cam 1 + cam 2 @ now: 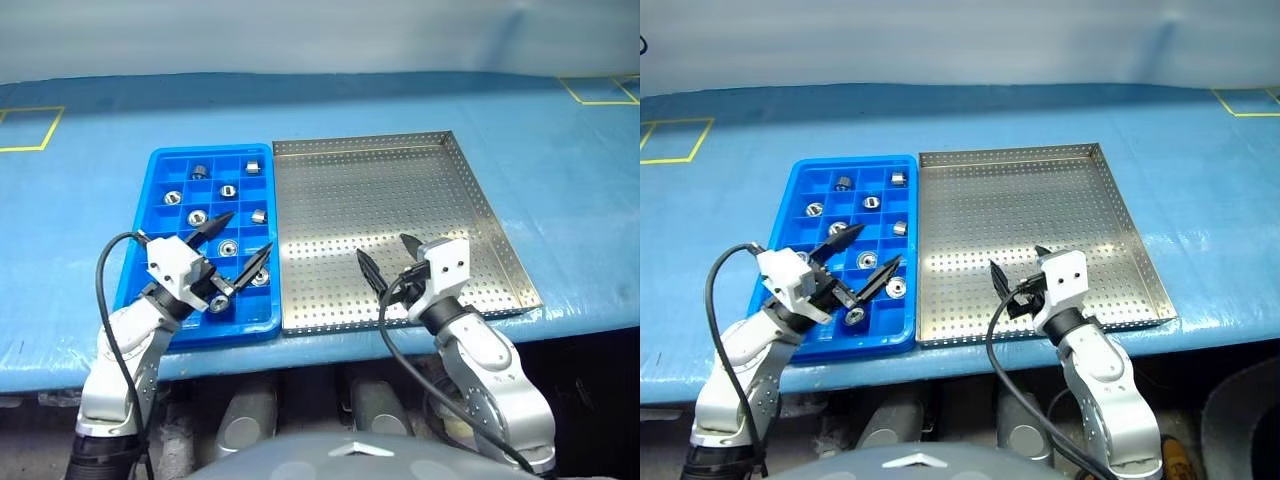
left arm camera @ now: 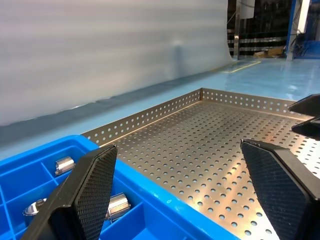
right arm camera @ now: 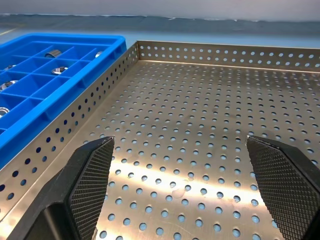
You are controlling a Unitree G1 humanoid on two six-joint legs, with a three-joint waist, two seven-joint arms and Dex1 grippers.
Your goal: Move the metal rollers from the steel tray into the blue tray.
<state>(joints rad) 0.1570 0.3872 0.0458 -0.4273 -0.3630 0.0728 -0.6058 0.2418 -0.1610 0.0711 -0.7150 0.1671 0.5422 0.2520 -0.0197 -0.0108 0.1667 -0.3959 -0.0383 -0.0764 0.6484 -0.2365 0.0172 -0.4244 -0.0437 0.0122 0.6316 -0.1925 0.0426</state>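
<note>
From the head camera, the left gripper [image 1: 238, 240] hangs over the blue tray [image 1: 160, 163], fingers spread wide, holding nothing. The metal rollers [image 1: 228, 190] sit in its compartments. The right gripper [image 1: 388, 258] hovers over the near part of the steel tray [image 1: 490, 215], jaws wide apart and empty.

Left wrist view: both fingers [image 2: 92, 187] stand far apart, touching nothing, rollers in the blue compartments below.

Right wrist view: the fingers [image 3: 92, 172] gape above the perforated floor.
</note>
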